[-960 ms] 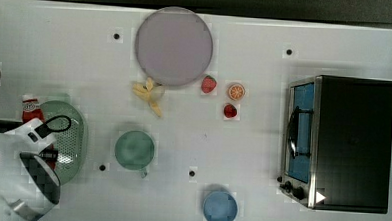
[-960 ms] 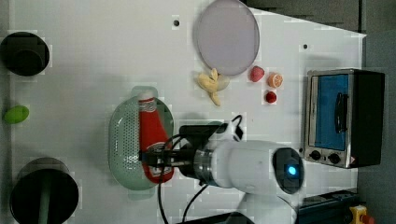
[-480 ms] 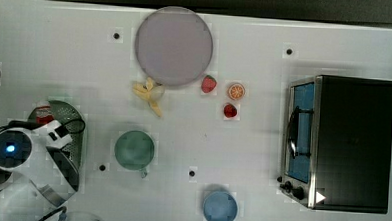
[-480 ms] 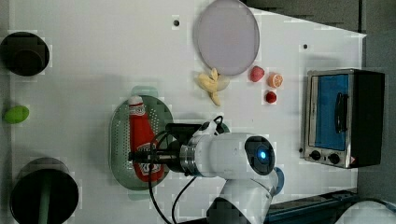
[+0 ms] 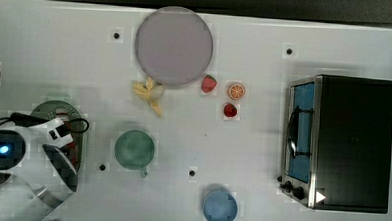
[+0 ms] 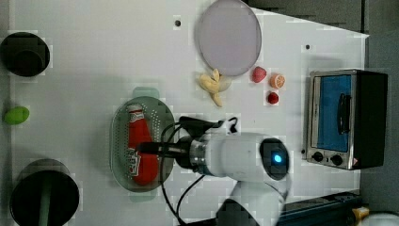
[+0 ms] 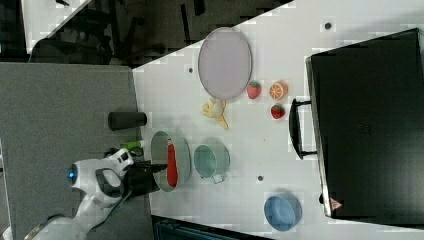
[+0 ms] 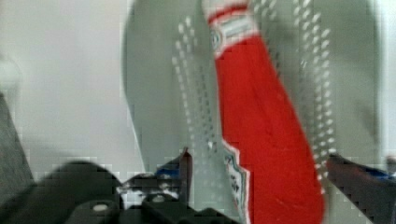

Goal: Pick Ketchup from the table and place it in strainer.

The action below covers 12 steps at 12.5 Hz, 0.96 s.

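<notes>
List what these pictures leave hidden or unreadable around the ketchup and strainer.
- Top view: the arm covers most of the strainer; the Ketchup is a red sliver.
- Wrist view: Ketchup label is blurred, unreadable.
- Left view: gripper hides part of the bottle.

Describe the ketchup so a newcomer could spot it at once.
In the left view, find the white table, then the pale green oval strainer at the arm's tip. The ketchup lies inside it: a red bottle with a white cap, longer than the strawberry by the plate.
</notes>
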### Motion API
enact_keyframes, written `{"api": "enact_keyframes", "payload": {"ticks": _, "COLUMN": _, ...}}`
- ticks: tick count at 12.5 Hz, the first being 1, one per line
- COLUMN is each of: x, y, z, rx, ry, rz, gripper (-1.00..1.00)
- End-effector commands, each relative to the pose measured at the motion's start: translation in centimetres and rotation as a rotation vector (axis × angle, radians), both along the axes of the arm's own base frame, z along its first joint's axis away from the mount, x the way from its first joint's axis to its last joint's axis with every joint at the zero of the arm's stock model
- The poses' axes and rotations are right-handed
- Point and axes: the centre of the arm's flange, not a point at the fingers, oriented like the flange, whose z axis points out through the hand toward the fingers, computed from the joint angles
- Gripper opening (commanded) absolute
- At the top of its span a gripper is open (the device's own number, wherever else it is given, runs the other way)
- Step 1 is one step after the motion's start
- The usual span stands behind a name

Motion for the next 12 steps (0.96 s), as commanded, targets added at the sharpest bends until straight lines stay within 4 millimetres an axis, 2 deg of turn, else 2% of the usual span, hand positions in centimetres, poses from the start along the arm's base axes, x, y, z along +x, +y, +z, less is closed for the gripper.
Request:
{"api": "enact_keyframes", "payload": {"ticks": 1, "x": 4.4, "y": -2.9, "z": 10.5, "rx": -0.048, "ry": -0.123, "rz": -0.152, "gripper": 1.0}}
{"api": "enact_keyframes", "payload": {"ticks": 6, "x": 9.5, "y": -12.1, "z": 22.1, "rx": -0.084, "ry": 0.015, "rz": -0.388, "gripper": 1.0}}
{"api": "enact_keyframes", "payload": {"ticks": 9, "x": 12.4, "y": -21.0, "z": 28.9, "rx": -0.105, "ry": 0.052, "rz": -0.539, "gripper": 1.0}}
{"api": "enact_keyframes", "payload": {"ticks": 12, "x": 13.1, "y": -30.1, "z": 34.1, "rx": -0.119, "ry": 0.068, "rz": -0.634, "gripper": 1.0}}
